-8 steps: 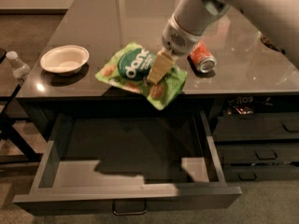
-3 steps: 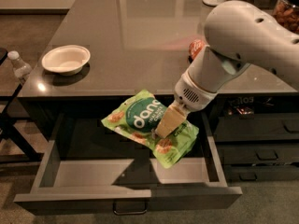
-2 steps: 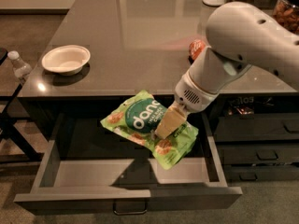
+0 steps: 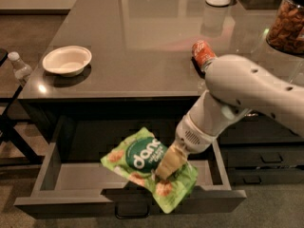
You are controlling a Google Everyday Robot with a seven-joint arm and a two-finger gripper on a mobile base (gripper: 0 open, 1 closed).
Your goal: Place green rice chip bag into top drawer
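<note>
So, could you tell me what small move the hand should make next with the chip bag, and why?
Probably ease it slightly rearward and down. The hand grips the green rice chip bag over the open top drawer, but the bag's lower corner overlaps the drawer's front panel, so releasing now might leave it hanging over the edge.

We see the green rice chip bag [image 4: 140,158] — light green, with a dark green circle, white letters and orange chip pictures. The tan gripper [image 4: 165,170] pinches it over the top drawer [image 4: 47,167], dark grey outside and lighter grey inside. The arm [image 4: 242,91] is white, the bowl [image 4: 66,61] is white, the can [image 4: 203,54] is red, and the table [image 4: 137,42] is shiny dark grey.
</note>
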